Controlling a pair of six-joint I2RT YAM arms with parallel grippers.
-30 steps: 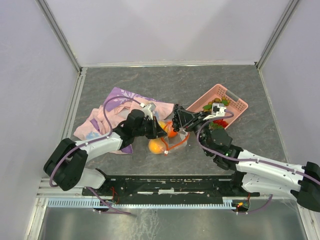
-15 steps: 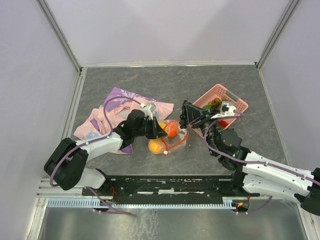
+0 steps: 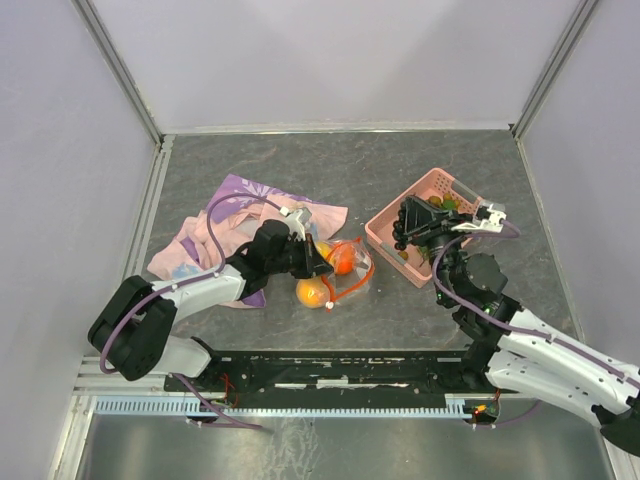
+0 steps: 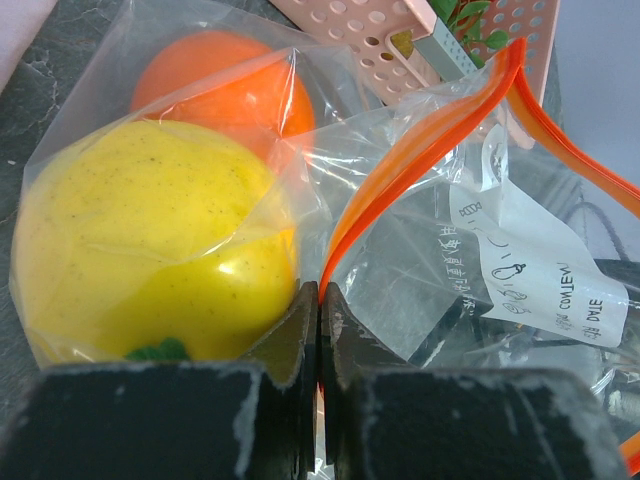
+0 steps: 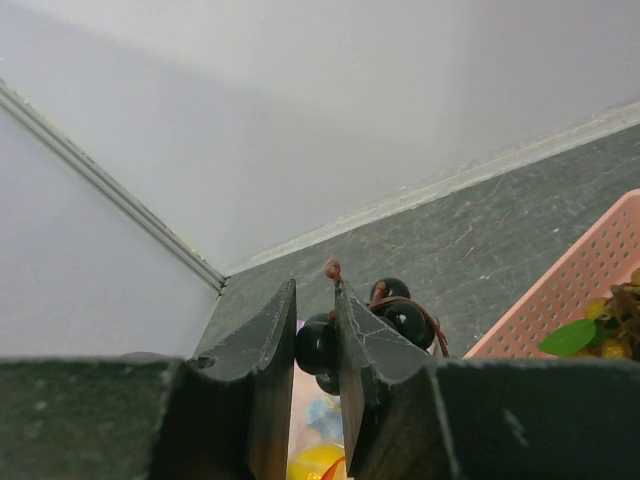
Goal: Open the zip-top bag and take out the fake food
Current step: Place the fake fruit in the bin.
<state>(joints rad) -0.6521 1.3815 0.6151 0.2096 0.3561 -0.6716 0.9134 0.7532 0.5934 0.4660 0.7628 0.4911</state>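
The zip-top bag (image 3: 345, 272) lies at mid-table, its orange-red zip strip (image 4: 420, 150) parted. Inside it show a yellow fruit (image 4: 150, 250) and an orange (image 4: 220, 90). My left gripper (image 3: 312, 262) is shut on the zip strip at the bag's left edge, jaws pressed together on the plastic. My right gripper (image 3: 404, 228) is shut on a dark purple grape bunch (image 5: 405, 320), held in the air over the left corner of the pink basket (image 3: 378, 232). One grape sits between the fingers and the rest hang beside them.
The pink basket (image 5: 560, 290) holds leafy fake food (image 5: 600, 335). A pink-purple patterned cloth (image 3: 240, 215) lies left of the bag under my left arm. Walls close the table at the back and both sides.
My right gripper has carried the dark grape bunch rightward, away from the bag and up to the basket's left corner. The left gripper and the bag have stayed put.
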